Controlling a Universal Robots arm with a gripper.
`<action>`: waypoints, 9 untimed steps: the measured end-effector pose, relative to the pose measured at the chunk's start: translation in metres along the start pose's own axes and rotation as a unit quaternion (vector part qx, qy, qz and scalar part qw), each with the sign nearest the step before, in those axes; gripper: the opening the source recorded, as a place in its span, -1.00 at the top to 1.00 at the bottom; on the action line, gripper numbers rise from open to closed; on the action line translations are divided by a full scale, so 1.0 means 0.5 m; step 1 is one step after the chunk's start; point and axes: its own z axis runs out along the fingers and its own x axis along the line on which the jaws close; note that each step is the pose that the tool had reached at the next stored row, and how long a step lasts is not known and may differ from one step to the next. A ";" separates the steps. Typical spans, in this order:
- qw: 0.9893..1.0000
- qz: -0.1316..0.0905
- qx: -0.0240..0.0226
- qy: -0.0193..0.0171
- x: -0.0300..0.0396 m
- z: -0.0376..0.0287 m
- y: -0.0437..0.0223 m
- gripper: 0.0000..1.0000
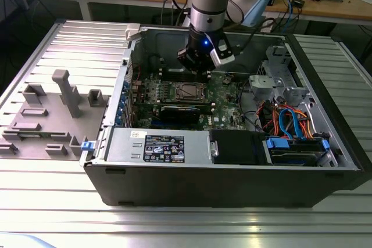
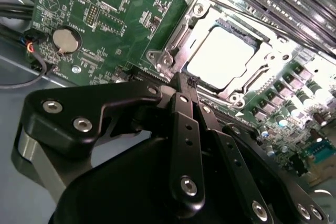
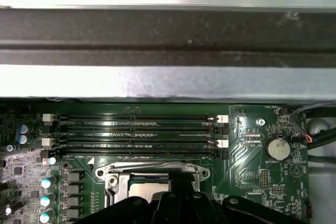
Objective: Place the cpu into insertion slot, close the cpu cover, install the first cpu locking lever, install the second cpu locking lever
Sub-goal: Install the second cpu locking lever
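The tool [image 2: 181, 85], fingers clenched together and holding nothing, hangs just above the edge of the cpu cover [image 2: 252, 80]. The cover lies flat over the cpu [image 2: 220, 56], which sits in the insertion slot [image 1: 188, 90] on the green motherboard [image 2: 121, 19]. Black memory slots [image 3: 139, 132] run beside the socket, inside the open computer case [image 1: 232, 184] on the desk [image 1: 52, 184].

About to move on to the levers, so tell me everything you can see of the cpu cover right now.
The cpu cover is a thin, shiny silver metal frame with a square window, lying closed and flat over the insertion slot on the green motherboard. The cpu shows through the window as a pale metal square. Screws sit at the frame's corners. The gripper, fingers shut, hangs just beside the cover's edge; whether it touches cannot be told.
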 end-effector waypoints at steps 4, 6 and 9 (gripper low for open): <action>1.000 0.001 0.000 0.000 0.000 -0.001 -0.009 0.79; 1.000 0.001 0.000 0.000 0.000 -0.001 -0.017 0.79; 1.000 0.001 0.000 0.000 0.000 -0.001 -0.018 0.79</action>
